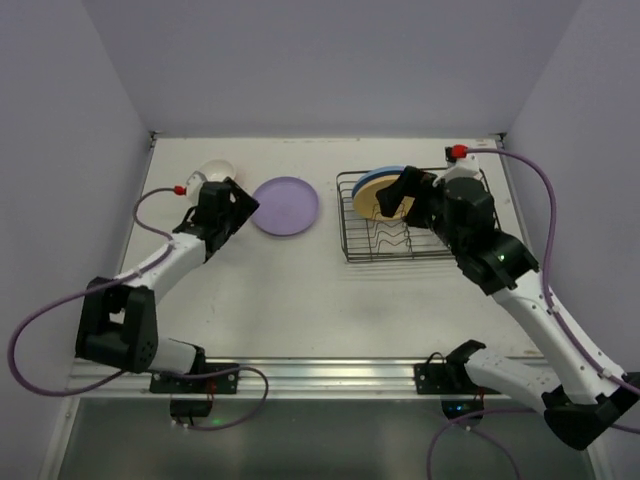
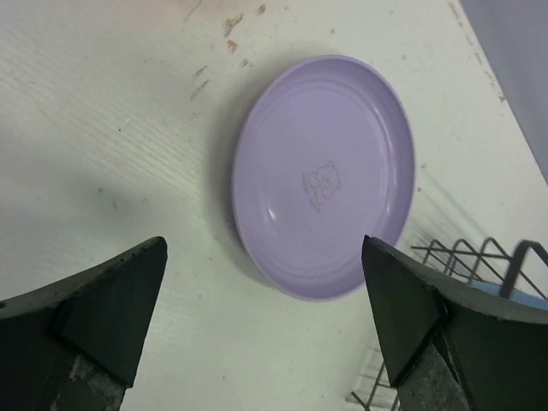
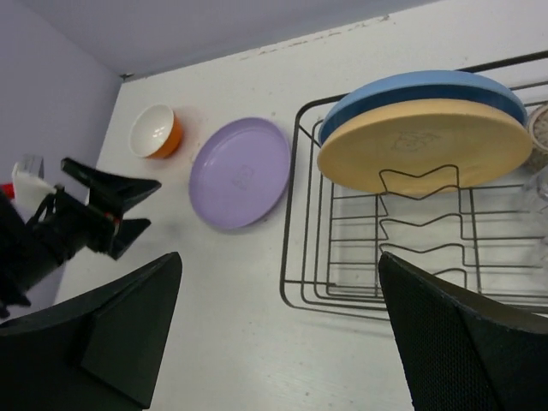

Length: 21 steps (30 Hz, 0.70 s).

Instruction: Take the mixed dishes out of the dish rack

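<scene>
The dark wire dish rack [image 1: 346, 215] stands at the back right. A blue plate [image 3: 411, 86] and a tan plate [image 3: 424, 145] lean upright in its prongs, also seen from above [image 1: 372, 190]. A clear glass [image 3: 538, 193] shows at the rack's right end. A lilac plate [image 1: 285, 205] lies flat on the table left of the rack. An orange bowl [image 3: 154, 130], white inside, sits at the back left. My left gripper [image 1: 238, 205] is open and empty just left of the lilac plate [image 2: 325, 175]. My right gripper [image 1: 398, 193] is open and empty above the rack [image 3: 291, 197].
Lilac walls close the table on the left, back and right. The rack's corner [image 2: 445, 257] shows at the lower right of the left wrist view. The left arm's fingers [image 3: 111, 205] show in the right wrist view. Bare white table lies in front of the rack and plate.
</scene>
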{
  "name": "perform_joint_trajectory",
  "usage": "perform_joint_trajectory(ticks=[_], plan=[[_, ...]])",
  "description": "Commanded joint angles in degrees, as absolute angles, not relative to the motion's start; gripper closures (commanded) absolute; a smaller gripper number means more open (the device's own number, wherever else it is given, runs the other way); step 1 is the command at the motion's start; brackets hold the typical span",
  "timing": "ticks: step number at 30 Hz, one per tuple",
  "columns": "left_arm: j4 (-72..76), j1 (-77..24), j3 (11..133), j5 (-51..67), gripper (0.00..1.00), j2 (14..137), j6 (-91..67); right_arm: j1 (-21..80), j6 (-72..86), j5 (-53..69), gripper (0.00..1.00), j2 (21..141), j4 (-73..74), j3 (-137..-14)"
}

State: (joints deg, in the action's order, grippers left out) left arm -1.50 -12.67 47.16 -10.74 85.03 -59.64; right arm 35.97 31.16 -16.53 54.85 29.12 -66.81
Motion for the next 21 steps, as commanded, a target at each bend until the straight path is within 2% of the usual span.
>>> perform_joint_trajectory(ticks=[1, 7, 9, 11, 14, 17, 20, 21], plan=[[-12.72, -15.64, 50.62, -18.36, 0.00, 74.48, -54.32, 29.54, 42.17, -5.09, 0.01, 57.74, 21.28, -68.73], [-22.22, -19.16, 50.44, -19.69, 0.00, 56.29, -44.42, 26.37, 60.61, -12.91, 0.01, 63.27, 19.07, -68.29], [-28.19, -19.16, 54.30, -18.12, 0.00, 53.19, -40.36, 23.48, 70.62, -13.36, 0.01, 64.16, 19.16, -65.68], [-32.14, -19.16, 57.81, -16.10, 0.00, 51.77, -32.55, 21.46, 82.63, -15.63, 0.05, 63.81, 18.64, -62.42], [-34.80, -19.25, 58.71, -11.26, 0.00, 49.40, -22.96, 21.01, 91.64, -18.54, 0.08, 63.98, 18.02, -58.28], [-33.41, -19.42, 54.07, -14.05, 0.00, 45.54, -21.53, 20.48, 94.91, -20.65, 0.14, 65.99, 16.88, -57.22], [-28.83, -19.42, 47.12, -10.92, 0.00, 40.88, -21.80, 19.34, 94.31, -19.17, 0.20, 68.90, 10.32, -56.43], [-29.26, -19.42, 48.24, -10.46, 0.00, 40.61, -21.45, 18.99, 93.78, -17.94, 0.25, 69.78, 8.72, -56.25]])
